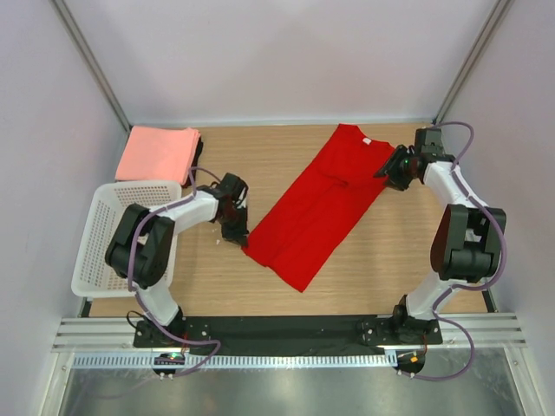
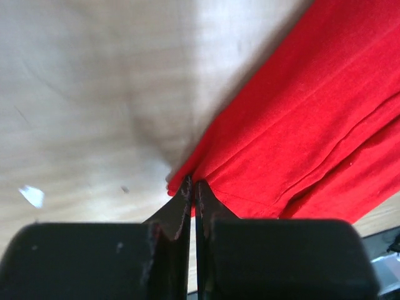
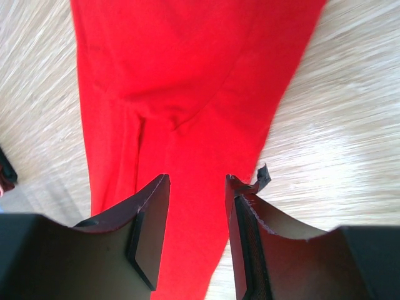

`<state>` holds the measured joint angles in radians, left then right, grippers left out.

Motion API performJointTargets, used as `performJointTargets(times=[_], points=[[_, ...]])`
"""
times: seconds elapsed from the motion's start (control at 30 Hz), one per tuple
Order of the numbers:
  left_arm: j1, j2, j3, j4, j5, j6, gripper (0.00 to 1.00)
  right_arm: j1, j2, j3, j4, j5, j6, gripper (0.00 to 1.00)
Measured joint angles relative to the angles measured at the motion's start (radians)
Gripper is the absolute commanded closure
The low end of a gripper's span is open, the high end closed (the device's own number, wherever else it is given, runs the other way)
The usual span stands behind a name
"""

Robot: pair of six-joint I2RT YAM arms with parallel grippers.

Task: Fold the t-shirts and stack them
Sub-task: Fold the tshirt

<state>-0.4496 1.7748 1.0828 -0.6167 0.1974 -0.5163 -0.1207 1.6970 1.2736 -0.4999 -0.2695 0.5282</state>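
The left tool [image 2: 192, 184] is closed to a hairline gap, its two dark fingertips pinching the near-left corner of the red t-shirt [image 1: 321, 204]. In the left wrist view the cloth bunches into small folds just where the tips meet it, and bare wood lies to the left of them.

The right tool [image 3: 197, 181] stands open, with a clear gap between its fingers. It holds nothing. It is over the far end of the same shirt, beside the collar. Whether the tips touch the cloth cannot be told.

The red t-shirt lies on the bench [image 1: 260, 147] as a long, narrow strip, folded lengthwise. It runs diagonally from the back right, where the neckline is, down towards the near left.

At the back left corner of the bench sits a salmon-pink t-shirt [image 1: 156, 152], folded into a neat square, with a dark layer showing at its right edge. Just in front of it, at the left edge of the bench, stands a white mesh basket [image 1: 108, 238], well apart from the red shirt.
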Motion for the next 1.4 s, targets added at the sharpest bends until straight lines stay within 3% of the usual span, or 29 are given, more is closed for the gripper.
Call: performJointTargets(times=[0.3,0.4,0.43,0.47,0.63,0.87,0.97,1.1,1.2,1.33,1.37,1.4], points=[[-0.153,-0.129,-0.149,0.026,-0.041,-0.148,0.9,-0.024,0.104,0.008,0.124,-0.003,0.021,0.5],[-0.204,-0.187,-0.188,0.005,-0.072,-0.21,0.74,-0.035,0.207,0.058,0.146,-0.006,0.029,0.51],[-0.215,-0.21,-0.195,-0.012,-0.091,-0.23,0.61,-0.041,0.244,0.08,0.15,-0.006,0.032,0.51],[-0.22,-0.231,-0.196,-0.031,-0.109,-0.243,0.6,-0.047,0.269,0.095,0.154,-0.005,0.034,0.51],[-0.275,-0.327,-0.123,-0.145,-0.282,-0.283,0.6,-0.085,0.358,0.127,0.192,0.018,0.051,0.51],[-0.351,-0.265,0.085,-0.127,-0.306,-0.19,0.62,-0.105,0.431,0.214,0.247,0.058,0.072,0.54],[-0.37,-0.192,0.101,-0.098,-0.294,-0.145,0.63,-0.106,0.478,0.274,0.262,0.067,0.073,0.63],[-0.393,-0.09,0.105,-0.072,-0.256,-0.103,0.63,-0.108,0.547,0.363,0.264,0.074,0.069,0.86],[-0.401,-0.047,0.129,-0.063,-0.219,-0.094,0.63,-0.112,0.605,0.446,0.256,0.067,0.064,0.95],[-0.403,-0.024,0.196,-0.052,-0.197,-0.092,0.59,-0.116,0.69,0.579,0.242,0.047,0.054,0.96],[-0.403,-0.022,0.214,-0.052,-0.196,-0.093,0.58,-0.117,0.716,0.625,0.23,0.041,0.05,0.94],[-0.403,-0.021,0.228,-0.049,-0.197,-0.093,0.57,-0.118,0.745,0.67,0.217,0.033,0.046,0.85]])
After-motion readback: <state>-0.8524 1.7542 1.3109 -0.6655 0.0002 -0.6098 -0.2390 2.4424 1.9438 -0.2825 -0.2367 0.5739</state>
